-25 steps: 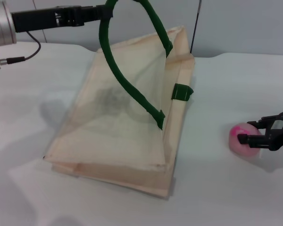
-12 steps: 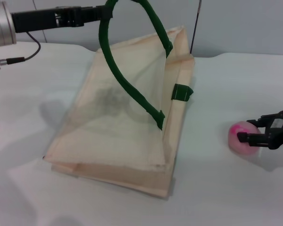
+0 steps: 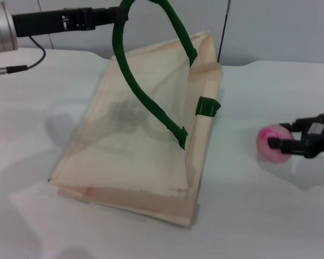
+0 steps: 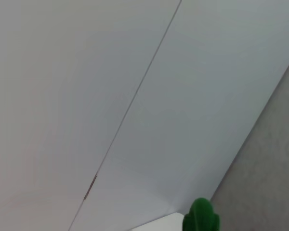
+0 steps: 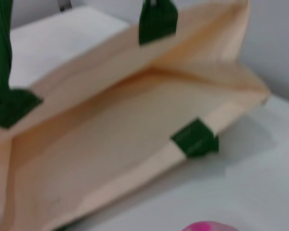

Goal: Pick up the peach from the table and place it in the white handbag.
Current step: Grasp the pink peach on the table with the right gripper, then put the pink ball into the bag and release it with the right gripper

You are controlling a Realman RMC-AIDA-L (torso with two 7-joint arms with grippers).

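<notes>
The peach (image 3: 270, 144), small, pink with a magenta blotch, is held just above the table at the right, with its shadow under it. My right gripper (image 3: 279, 135) is shut on it from the right side. The white handbag (image 3: 146, 140) lies tilted in the middle of the table. Its near green handle (image 3: 135, 81) is pulled up by my left gripper (image 3: 117, 13), which is shut on it at the top left, holding the mouth open. The right wrist view looks into the open bag (image 5: 125, 125), with the peach's top (image 5: 209, 226) at the edge. The left wrist view shows a bit of the handle (image 4: 201, 217).
The white table (image 3: 248, 216) runs around the bag, with bare room between bag and peach. A grey wall (image 3: 281, 27) stands behind. A cable (image 3: 27, 65) hangs from the left arm at the far left. A green tab (image 3: 207, 106) sits on the bag's right edge.
My right gripper has moved up and to the left with the peach in it, off the table and nearer the bag. The left gripper and the bag have stayed put.
</notes>
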